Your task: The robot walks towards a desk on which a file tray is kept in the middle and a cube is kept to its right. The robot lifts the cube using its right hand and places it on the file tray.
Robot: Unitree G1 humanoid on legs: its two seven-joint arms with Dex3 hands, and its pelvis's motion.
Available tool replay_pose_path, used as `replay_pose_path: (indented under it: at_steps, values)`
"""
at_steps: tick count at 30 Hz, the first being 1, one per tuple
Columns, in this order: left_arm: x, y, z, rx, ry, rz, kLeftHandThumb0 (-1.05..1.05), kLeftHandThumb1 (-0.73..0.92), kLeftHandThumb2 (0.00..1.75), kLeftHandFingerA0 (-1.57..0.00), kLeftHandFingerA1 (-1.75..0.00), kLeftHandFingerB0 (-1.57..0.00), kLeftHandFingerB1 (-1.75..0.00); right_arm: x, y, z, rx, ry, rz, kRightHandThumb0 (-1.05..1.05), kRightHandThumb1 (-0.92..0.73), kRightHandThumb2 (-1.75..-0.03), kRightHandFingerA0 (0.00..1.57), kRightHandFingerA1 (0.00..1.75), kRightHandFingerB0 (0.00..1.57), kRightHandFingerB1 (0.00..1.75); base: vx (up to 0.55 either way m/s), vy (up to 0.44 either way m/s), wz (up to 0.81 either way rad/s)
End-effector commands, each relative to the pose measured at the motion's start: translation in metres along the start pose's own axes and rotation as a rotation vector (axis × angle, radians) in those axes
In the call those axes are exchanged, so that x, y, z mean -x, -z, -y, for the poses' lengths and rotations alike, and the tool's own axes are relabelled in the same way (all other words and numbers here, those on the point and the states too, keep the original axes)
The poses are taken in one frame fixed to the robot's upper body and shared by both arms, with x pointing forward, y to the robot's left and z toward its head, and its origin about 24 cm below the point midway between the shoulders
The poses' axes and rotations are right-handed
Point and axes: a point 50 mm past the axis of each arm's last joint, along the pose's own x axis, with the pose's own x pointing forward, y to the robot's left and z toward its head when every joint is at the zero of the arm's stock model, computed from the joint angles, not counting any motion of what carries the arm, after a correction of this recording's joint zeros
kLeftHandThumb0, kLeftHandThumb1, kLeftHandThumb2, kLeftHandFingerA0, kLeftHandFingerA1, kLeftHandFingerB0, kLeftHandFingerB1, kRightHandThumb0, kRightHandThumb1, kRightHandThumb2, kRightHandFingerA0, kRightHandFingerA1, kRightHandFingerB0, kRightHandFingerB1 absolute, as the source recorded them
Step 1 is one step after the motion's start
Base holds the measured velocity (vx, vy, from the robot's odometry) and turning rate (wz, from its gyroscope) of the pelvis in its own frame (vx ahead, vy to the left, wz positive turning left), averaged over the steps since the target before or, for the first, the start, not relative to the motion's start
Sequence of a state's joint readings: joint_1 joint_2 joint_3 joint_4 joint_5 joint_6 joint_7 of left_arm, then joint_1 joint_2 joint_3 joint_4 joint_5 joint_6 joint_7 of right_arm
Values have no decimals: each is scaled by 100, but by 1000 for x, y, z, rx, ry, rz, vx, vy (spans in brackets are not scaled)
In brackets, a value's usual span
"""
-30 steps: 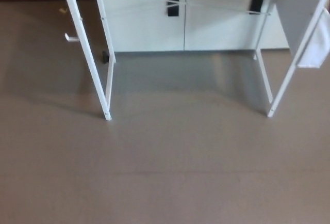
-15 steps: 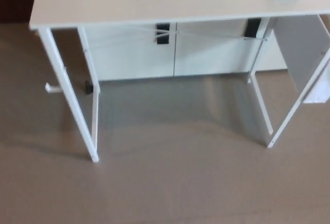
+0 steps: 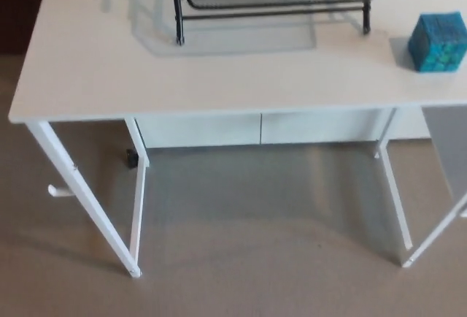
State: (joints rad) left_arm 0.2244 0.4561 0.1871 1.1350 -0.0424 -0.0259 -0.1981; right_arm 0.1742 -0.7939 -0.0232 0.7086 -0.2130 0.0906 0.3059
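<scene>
Fingers: cannot tell state, no hand in view. Step: approach to surface (image 3: 219, 76). Next: step closer, reach right hand to cube (image 3: 438, 41) beside tray (image 3: 270, 12).

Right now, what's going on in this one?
Nothing is being handled yet: neither robot hand shows in the head view. The white desk fills the upper frame, with the black wire file tray at its middle and the teal cube standing to the tray's right, apart from it, untouched.
</scene>
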Motion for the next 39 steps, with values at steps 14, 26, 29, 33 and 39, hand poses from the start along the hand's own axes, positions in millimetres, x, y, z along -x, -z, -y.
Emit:
replay_pose_path:
  at_steps: [14, 26, 29, 33, 39]
  values:
    - [1, -2, -4, -27, -21, 17, -80, 50, 106, -28, -73, -31, -70, -9, 9, -1, -116, 2, -57, -56, -63, -60, 25, 36, 20, 28, 189, 138, -9]
    - [1, 0, -3, -18, -27, 20, -79, 50, 106, -29, -73, -27, -69, -12, 8, 0, -83, 6, -57, -64, -52, -80, 22, 46, 13, 39, 75, -129, 5]
    - [0, 1, -3, 10, -29, 13, -75, 69, 73, -30, -81, -31, -74, -9, 6, 3, -97, 7, -28, -31, -42, -97, 8, 51, 6, 49, 82, -134, -3]
    - [1, 0, -4, -36, -28, 20, -80, 49, 105, -31, -74, -34, -71, -9, 3, 6, -40, -14, -42, -61, -67, -60, 47, 42, 16, 27, 54, -12, -8]
    - [0, -7, -5, -32, -23, 26, -81, 50, 106, -32, -74, -33, -71, -10, 0, 6, -112, 3, -10, -57, -62, -59, 17, 35, 20, 28, 142, 128, 3]
